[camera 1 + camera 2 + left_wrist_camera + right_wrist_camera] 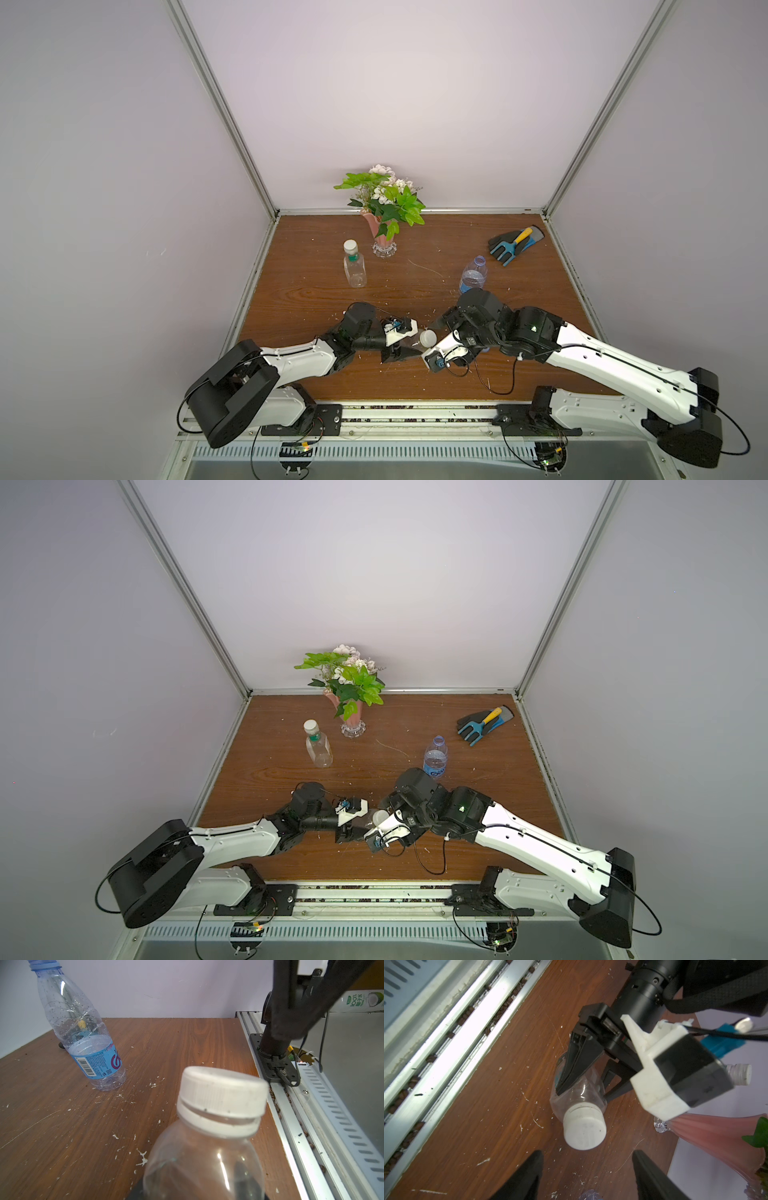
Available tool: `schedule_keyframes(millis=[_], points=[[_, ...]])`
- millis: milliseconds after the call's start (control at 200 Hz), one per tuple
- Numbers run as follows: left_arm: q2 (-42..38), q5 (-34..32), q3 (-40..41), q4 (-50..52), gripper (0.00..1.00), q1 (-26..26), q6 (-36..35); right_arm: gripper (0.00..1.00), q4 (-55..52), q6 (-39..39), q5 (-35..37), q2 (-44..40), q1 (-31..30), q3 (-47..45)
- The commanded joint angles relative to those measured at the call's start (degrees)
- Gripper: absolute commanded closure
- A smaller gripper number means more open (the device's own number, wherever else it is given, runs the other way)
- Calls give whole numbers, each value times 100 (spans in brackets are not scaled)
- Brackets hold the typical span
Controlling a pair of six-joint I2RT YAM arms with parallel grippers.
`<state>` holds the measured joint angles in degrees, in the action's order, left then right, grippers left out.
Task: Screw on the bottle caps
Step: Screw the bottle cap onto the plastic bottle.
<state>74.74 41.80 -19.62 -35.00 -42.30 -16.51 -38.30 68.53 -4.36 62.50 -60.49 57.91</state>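
Bottle (199,1163), white cap (584,1130) on, clamped in left pincer (583,1093); right pincer (586,1152) spread, empty.

The left gripper (400,350) holds a clear bottle (412,340) roughly upright low over the brown table (307,291). A white cap (427,337) sits on the bottle's end. The right gripper (437,331) is right next to that cap. Farther back stand a square bottle (355,272) with a white top (350,247), a blue bottle (473,276) open at its top, and a pink vase (383,239) of flowers. A dark glove (513,247) lies near the back corner.
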Motion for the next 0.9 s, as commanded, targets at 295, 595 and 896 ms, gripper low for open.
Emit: schedule_keyframes(millis=[295,595,896], points=[[-30,131,-122,77,88,-86,35,36,481,744,191,40,-127,-236],[-53,152,-121,90,88,-145,42,36,514,802,203,191,-130,-298],[-78,179,-136,116,88,-172,34,37,486,856,322,383,-123,-245]])
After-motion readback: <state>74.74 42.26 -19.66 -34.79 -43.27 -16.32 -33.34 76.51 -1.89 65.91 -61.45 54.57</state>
